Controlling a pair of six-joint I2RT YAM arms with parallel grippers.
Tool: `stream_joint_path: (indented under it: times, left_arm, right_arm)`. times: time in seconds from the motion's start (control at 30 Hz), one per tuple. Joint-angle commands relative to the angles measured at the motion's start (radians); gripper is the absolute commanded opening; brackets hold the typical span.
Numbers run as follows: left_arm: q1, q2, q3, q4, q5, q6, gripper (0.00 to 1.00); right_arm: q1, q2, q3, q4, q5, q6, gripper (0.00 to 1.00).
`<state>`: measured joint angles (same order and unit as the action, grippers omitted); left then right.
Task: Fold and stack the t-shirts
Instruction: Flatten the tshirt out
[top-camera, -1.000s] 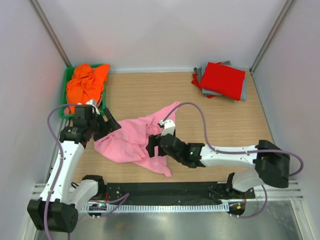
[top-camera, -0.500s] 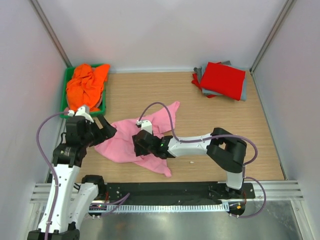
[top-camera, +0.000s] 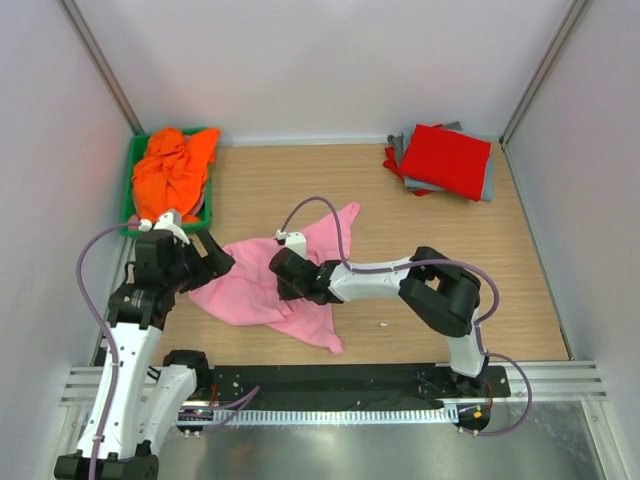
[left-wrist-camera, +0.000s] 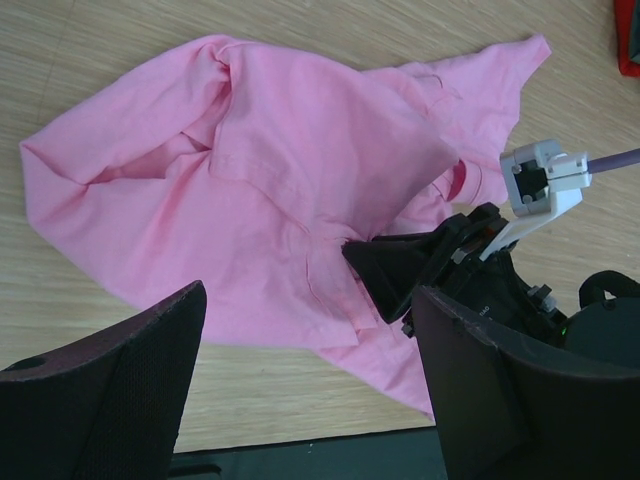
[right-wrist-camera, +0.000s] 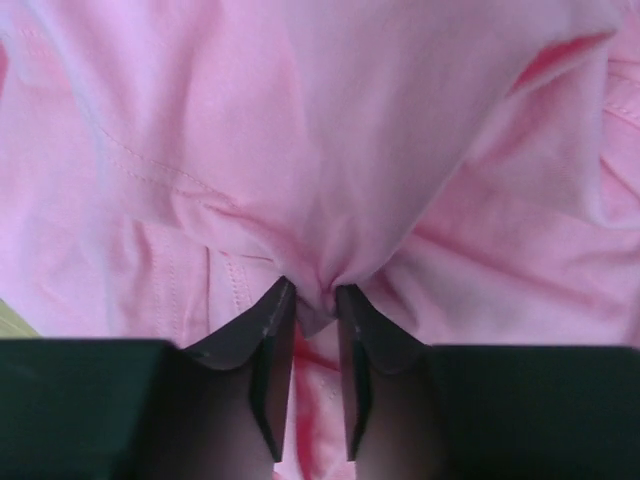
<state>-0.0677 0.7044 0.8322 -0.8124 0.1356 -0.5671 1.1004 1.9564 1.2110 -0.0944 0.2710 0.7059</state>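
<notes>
My right gripper (right-wrist-camera: 312, 293) is clenched on a small fold of the light pink t-shirt (top-camera: 250, 292), close to the middle of the garment. The cloth bunches up between my two fingertips and creases fan out from the pinch. My left gripper (left-wrist-camera: 305, 310) is released, its fingers spread wide, and it hovers over the shirt's left edge with nothing between them. The pink shirt lies crumpled and unfolded on the wooden table (top-camera: 400, 250), towards its near left part, with one corner reaching out towards the centre. The orange t-shirt (top-camera: 172, 172) sits heaped in the green bin (top-camera: 128, 195) at the far left corner. At the far right corner the red t-shirt (top-camera: 445, 160) lies folded on top of the grey t-shirts (top-camera: 487, 187), well apart from both my arms.
</notes>
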Motion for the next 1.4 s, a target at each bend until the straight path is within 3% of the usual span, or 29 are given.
stream_joint_path:
  times: [0.0,0.07,0.17,0.33,0.57,0.77,0.93,1.03,1.2,1.3,1.37]
  left_arm:
    - [0.0,-0.013,0.001,0.032,0.022,0.018,0.84]
    - [0.0,-0.011,0.002,0.033,0.024,0.018,0.84]
    - [0.0,-0.013,0.002,0.033,0.027,0.019,0.84]
    - [0.0,-0.019,0.001,0.033,0.025,0.018,0.84]
    - [0.0,-0.025,-0.002,0.035,0.021,0.015,0.84]
    - [0.0,-0.022,-0.005,0.038,0.019,0.012,0.82]
    - [-0.026,-0.014,-0.016,0.055,0.064,0.012,0.75]
    - [-0.087,0.019,-0.012,0.059,0.076,0.006,0.74]
    - [-0.288,0.085,0.001,0.047,0.006,-0.057,0.69]
    - [-0.458,0.131,-0.016,0.074,-0.129,-0.132,0.71]
    - [-0.575,0.197,-0.019,0.096,-0.249,-0.181,0.77]
  right_arm:
    - [0.001,0.021,0.067,0.009,-0.018,-0.002,0.27]
    - [0.001,0.016,0.077,-0.004,-0.012,-0.006,0.12]
    - [0.001,-0.023,0.136,-0.092,0.032,-0.032,0.02]
    - [-0.005,-0.132,0.294,-0.313,0.164,-0.138,0.01]
    - [-0.089,-0.246,0.531,-0.545,0.163,-0.235,0.01]
    - [-0.169,-0.326,0.61,-0.585,0.152,-0.284,0.01]
    - [-0.241,-0.359,0.631,-0.596,0.134,-0.312,0.01]
    - [-0.273,-0.37,0.633,-0.608,0.143,-0.322,0.01]
    - [-0.329,-0.381,0.643,-0.604,0.134,-0.332,0.01]
    - [-0.384,-0.312,0.738,-0.657,0.146,-0.353,0.01]
    - [-0.419,-0.269,0.806,-0.705,0.116,-0.376,0.01]
